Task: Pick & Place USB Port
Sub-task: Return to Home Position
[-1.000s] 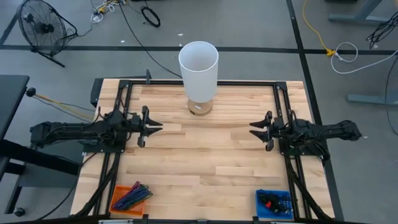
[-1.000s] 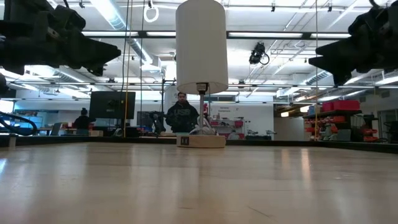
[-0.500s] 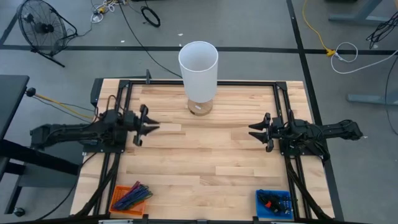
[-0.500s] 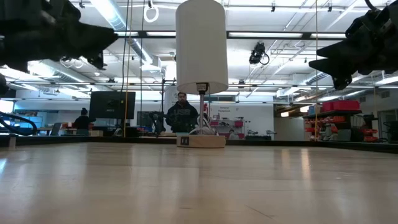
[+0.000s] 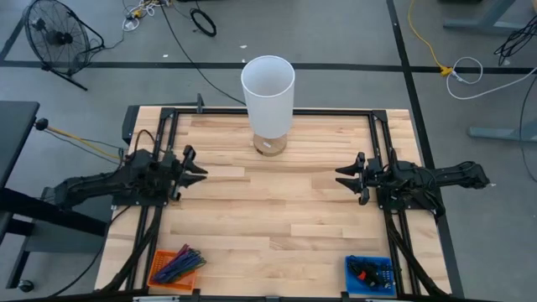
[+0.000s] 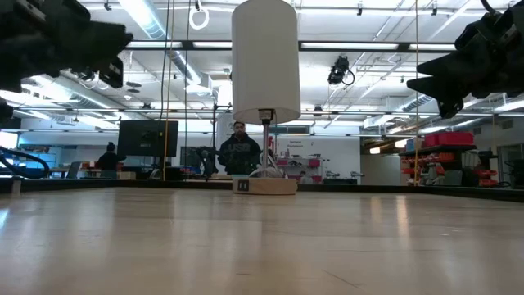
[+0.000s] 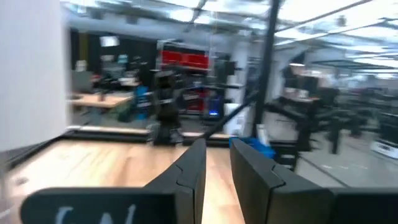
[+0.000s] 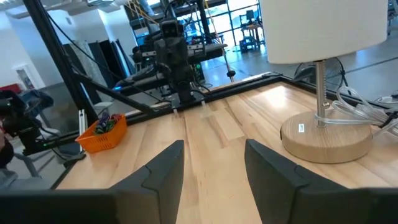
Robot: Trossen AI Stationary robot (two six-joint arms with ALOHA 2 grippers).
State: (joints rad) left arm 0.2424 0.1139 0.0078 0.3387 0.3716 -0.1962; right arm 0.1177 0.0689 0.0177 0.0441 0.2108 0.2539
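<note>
My left gripper (image 5: pixel 201 171) hovers over the table's left side, fingers a narrow gap apart (image 7: pixel 216 149) with nothing between them. My right gripper (image 5: pixel 339 176) hovers over the right side, open and empty (image 8: pixel 213 149). Both point toward the table's middle, well above the wood (image 6: pixel 413 82). A blue tray (image 5: pixel 370 273) at the near right holds small dark parts; I cannot tell which of them is a USB port. An orange tray (image 5: pixel 176 267) of coloured pieces stands at the near left.
A white table lamp (image 5: pixel 268 84) stands on its round wooden base (image 8: pixel 326 140) at the far middle, its cord trailing off the far edge. Black rails (image 5: pixel 168 134) frame the tabletop. People sit in the room beyond (image 6: pixel 239 152).
My left gripper has drawn back toward the table's left edge, risen a little and rolled slightly; its arm now lies more slanted. The gap between its fingers looks the same.
</note>
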